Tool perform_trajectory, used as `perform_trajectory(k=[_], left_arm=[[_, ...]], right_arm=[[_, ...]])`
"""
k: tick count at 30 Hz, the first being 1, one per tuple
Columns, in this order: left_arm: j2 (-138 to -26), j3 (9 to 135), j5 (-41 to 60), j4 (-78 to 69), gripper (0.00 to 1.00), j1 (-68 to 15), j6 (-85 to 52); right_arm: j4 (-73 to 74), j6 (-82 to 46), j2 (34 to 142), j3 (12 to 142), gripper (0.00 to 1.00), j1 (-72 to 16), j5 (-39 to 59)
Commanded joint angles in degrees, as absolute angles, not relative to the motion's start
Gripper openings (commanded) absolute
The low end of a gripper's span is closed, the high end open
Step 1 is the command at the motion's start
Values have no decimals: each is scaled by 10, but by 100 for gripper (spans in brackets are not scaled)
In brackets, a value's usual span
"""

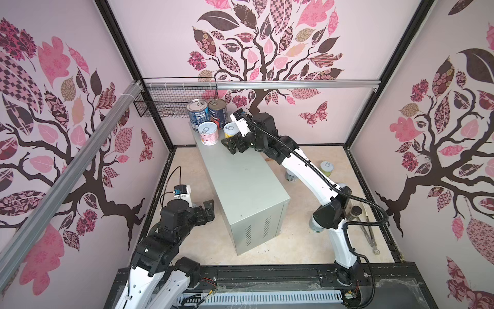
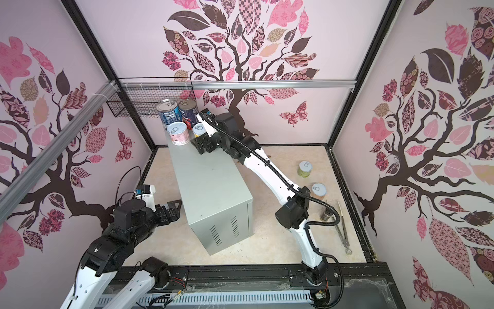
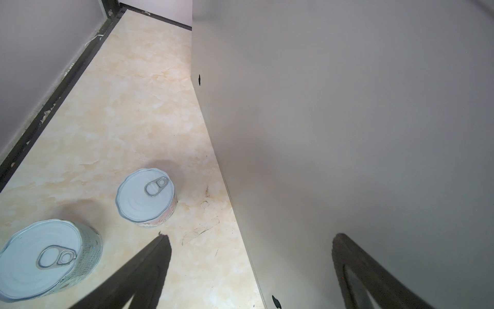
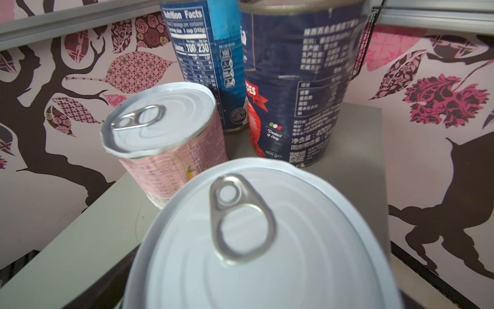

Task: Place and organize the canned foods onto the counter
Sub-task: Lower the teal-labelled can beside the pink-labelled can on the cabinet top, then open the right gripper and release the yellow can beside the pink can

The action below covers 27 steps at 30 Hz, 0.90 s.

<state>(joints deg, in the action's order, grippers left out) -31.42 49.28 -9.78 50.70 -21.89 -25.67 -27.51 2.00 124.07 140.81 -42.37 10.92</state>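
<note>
step (my read): R arm is setting the yellow tin (image 1: 230,129) on the far end of the worktop (image 1: 240,182).
right tool (image 1: 232,146): jaws spread wide either side of the yellow tin. Tin looks stood on the worktop, not gripped, tho pad contact can't be confirmed.
left tool (image 1: 209,211): wide open, empty, low beside the worktop's long side wall.
on worktop: blue tall tin (image 1: 197,111) and dark tall tin (image 1: 217,109) at the back. Pink tin (image 1: 208,133) and yellow tin stand in front, so a 2x2 block at the far end.
on floor: pale floor tin (image 3: 145,196) and grey-green floor tin (image 3: 45,256) by the L arm. Green floor tin (image 2: 304,169) and orange floor tin (image 2: 319,190) on the R side.
doing it well: back out along the jaw line w/o twisting, and rise clear before swinging. Pink tin is just beside, so don't clip it. Start the next row toward the vented end, same spacing.
hidden: yellow tin's base and R pads are behind the tool. L-side floor tins are under the L arm in both top views. More tins may sit behind the R arm, so total count is unsure.
</note>
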Motion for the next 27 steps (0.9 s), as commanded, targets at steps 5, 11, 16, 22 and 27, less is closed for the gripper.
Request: perform_trajectory(k=[5,11,16,22,27], left_arm=[[-312,479,-106,498,98,-217,-260],[-316,479,-108,499,98,-217,-260],[-323,480,-106,500,98,-217,-260],[-325,480,-107,501,98,-217,-260],[-323,480,-109,500,98,-217,-261]], right_arm=[[-258,38,1099,1305,100,-428,121],[-230,52,1016,1184,82,-428,119],[-195,31,984,1115,68,-417,131],[-172,-16,1011,1125,59,-407,131],[-190,-26,1066,1183,55,-407,135]])
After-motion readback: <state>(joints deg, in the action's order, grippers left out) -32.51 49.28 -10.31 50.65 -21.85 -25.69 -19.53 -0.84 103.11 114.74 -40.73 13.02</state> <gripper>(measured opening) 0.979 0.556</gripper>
